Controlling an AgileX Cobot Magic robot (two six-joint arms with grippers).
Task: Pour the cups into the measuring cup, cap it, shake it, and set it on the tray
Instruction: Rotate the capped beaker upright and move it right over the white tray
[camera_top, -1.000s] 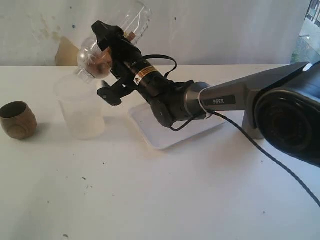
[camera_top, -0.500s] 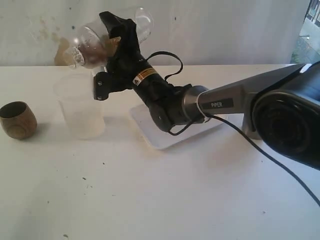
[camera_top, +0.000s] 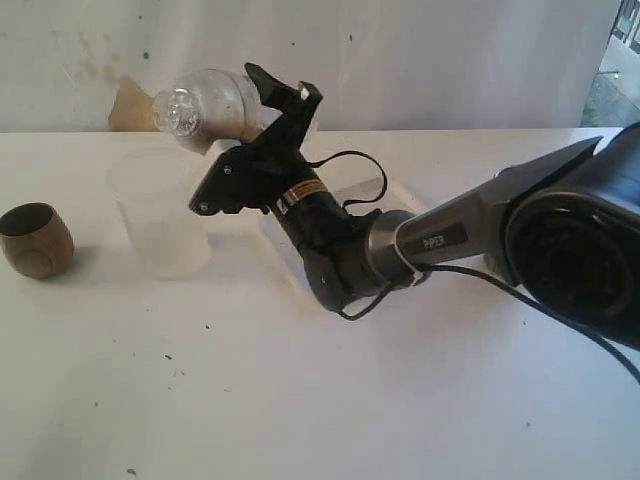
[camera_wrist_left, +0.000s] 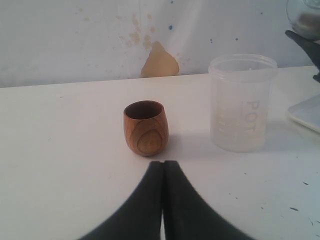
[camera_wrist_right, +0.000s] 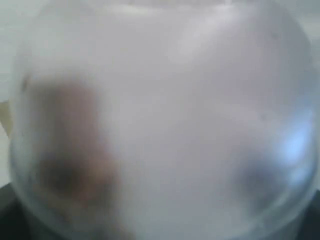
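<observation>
My right gripper (camera_top: 272, 100) is shut on the measuring cup (camera_top: 205, 103), a clear container with a dome lid, held on its side in the air above the frosted cup. Its lid end points left. In the right wrist view the measuring cup (camera_wrist_right: 160, 120) fills the picture as a blur, with brown contents (camera_wrist_right: 70, 150) inside. The wooden cup (camera_top: 35, 240) stands upright at the far left of the table, just beyond my shut, empty left gripper (camera_wrist_left: 163, 162). The tray (camera_top: 375, 188) lies mostly hidden behind the right arm. The steel tumbler is out of view.
A frosted translucent plastic cup (camera_top: 160, 210) stands upright between the wooden cup (camera_wrist_left: 145, 127) and the tray (camera_wrist_left: 306, 111). The right arm stretches low across the table from the right. A wall closes off the table's far side.
The right gripper has swung the measuring cup from a steep tilt to nearly level, lid end now to the left. The arm has dropped lower over the tray. The left gripper is unmoved.
</observation>
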